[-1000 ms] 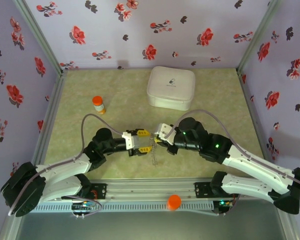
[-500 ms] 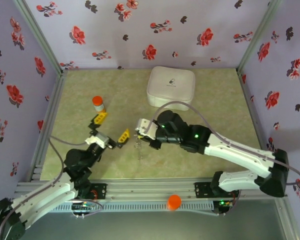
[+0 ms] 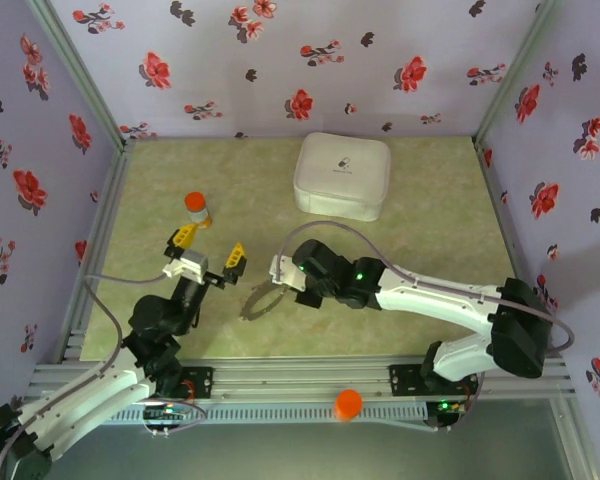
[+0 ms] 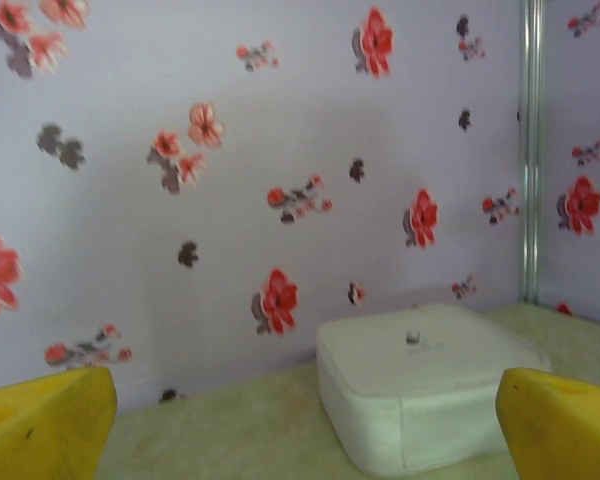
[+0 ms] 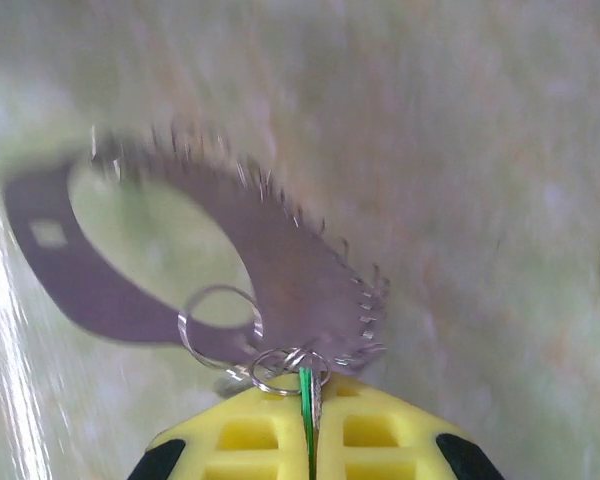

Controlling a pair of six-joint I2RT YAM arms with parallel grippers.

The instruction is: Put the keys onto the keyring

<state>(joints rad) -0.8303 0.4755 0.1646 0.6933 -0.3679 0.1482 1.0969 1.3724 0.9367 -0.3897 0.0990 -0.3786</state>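
Observation:
My right gripper [image 5: 308, 388] is shut, and a thin green key [image 5: 305, 400] is pinched edge-on between its yellow fingers. Small silver rings [image 5: 220, 322] link the key to the keyring [image 5: 290, 265], a dark grey loop with a toothed fringe that reaches out in front of the fingertips over the mat. From above, the keyring [image 3: 250, 302] is just left of and below the right gripper [image 3: 280, 274]. My left gripper [image 3: 210, 247] is apart from it to the left, open and holding nothing. In the left wrist view its yellow fingertips [image 4: 42, 425] sit wide apart at the bottom corners.
A white lidded box [image 3: 343, 175] stands at the back centre; it is the box [image 4: 430, 385] ahead of the left gripper. An orange-capped bottle [image 3: 196, 207] stands just beyond the left gripper. An orange cap [image 3: 348, 404] rests on the front rail. Floral walls close three sides.
My left arm has drawn back to the left and its gripper has opened wide. The right gripper has moved left with the key, and the keyring now trails below and left of it.

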